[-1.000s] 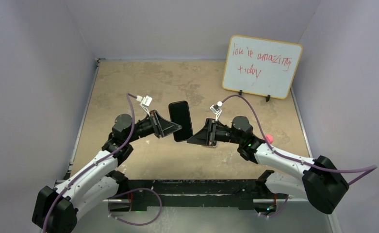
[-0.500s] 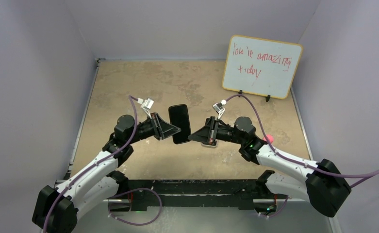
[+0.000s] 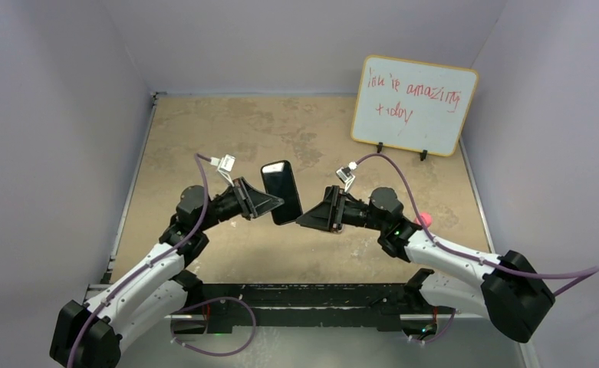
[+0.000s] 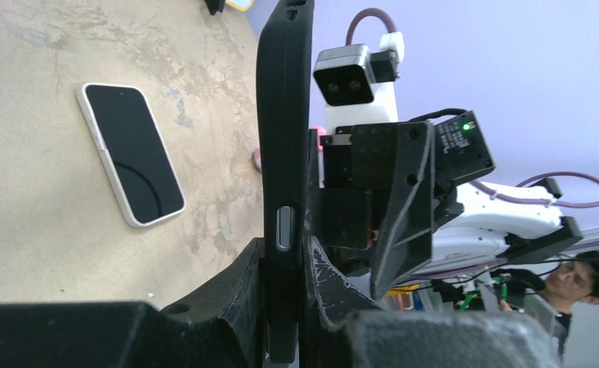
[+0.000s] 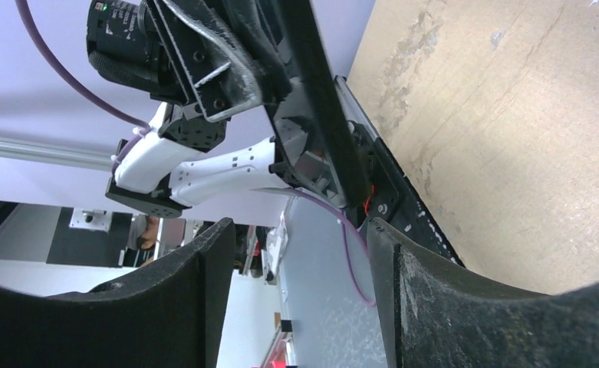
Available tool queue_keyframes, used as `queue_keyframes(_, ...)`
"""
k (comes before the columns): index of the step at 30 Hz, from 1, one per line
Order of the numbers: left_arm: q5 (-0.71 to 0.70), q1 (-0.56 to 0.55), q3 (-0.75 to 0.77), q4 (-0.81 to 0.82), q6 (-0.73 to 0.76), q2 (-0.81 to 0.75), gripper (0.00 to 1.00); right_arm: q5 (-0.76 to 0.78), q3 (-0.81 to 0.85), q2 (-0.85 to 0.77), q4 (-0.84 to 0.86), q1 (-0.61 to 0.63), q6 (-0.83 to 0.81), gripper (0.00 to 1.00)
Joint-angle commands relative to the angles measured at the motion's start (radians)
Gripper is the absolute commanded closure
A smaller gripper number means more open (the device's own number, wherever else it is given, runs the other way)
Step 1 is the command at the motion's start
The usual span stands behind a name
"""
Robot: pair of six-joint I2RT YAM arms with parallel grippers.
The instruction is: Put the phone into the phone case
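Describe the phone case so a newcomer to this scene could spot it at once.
Start at the whiteboard on the tan table, then look nearer and left, to the table's middle. The phone case is the black slab clamped in the left hand. Unlike the white-rimmed phone lying flat on the table, it is all black and held up.

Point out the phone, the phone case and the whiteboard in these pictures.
phone [image 4: 131, 153]: left wrist view, middle of its dark screen.
phone case [image 3: 281, 192]: top external view, middle of its black face.
whiteboard [image 3: 415, 105]: top external view, middle of its white writing surface.
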Motion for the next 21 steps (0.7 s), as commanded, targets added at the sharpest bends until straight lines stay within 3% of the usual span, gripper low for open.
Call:
queue_keyframes(1, -0.036, 0.005, -0.016, 0.179, -0.12, -0.042, 1.0, -0.023, 0.005, 0.014, 0.056, 0.004, 0.002, 0.35)
queue_keyframes(7, -0.023, 0.005, -0.081, 0.323, -0.256, -0.021, 1.0, -0.022, 0.046, 0.037, 0.056, 0.004, 0.0, 0.35)
queue_keyframes(15, -0.032, 0.004, -0.126, 0.365, -0.274, -0.005, 1.0, -0.018, 0.062, 0.082, 0.123, 0.003, 0.063, 0.42)
queue_keyframes(17, -0.032, 0.004, -0.129, 0.366, -0.265, 0.0, 1.0, -0.014, 0.06, 0.089, 0.134, 0.003, 0.079, 0.51)
queue_keyframes(21, -0.03, 0.004, -0.102, 0.264, -0.151, -0.004, 1.0, -0.01, 0.067, 0.094, 0.123, 0.004, 0.113, 0.83)
